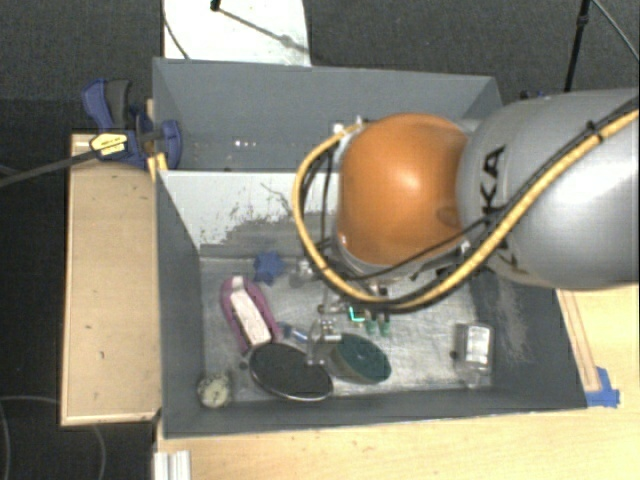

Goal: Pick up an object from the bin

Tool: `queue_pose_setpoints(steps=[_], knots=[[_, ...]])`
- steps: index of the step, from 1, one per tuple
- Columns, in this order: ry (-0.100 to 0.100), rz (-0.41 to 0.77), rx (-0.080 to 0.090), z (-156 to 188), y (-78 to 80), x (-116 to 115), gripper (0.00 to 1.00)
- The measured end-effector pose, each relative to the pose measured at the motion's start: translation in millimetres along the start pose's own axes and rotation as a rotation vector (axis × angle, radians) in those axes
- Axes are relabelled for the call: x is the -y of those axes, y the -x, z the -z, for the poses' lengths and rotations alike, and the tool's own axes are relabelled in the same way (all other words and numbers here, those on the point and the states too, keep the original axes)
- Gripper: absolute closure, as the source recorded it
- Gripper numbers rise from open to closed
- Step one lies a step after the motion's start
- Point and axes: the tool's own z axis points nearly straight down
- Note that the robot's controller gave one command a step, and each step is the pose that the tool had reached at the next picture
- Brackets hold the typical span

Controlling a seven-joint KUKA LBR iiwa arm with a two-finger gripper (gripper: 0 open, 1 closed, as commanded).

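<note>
Our gripper (pixel 327 340) hangs low in the bin (pixel 185 268), where the black disc (pixel 288 373) meets the green disc (pixel 363 360) — placed, we judge, to take one. Open or closed — we cannot tell.

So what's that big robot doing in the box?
A robot arm is reaching from the right into a grey metal bin to pick something out. Its hand hangs low over the middle, right by a black round disc and a dark green round disc. A pink and purple thing lies further left. I can't see it holding anything yet.
</note>
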Motion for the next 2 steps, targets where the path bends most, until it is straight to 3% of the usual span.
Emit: queue_pose_setpoints(steps=[1,2], knots=[[-0.001,0.016,0.012,-141,45.7,33,0.0],[0.002,0.091,0.012,-157,31.1,45,0.0]])
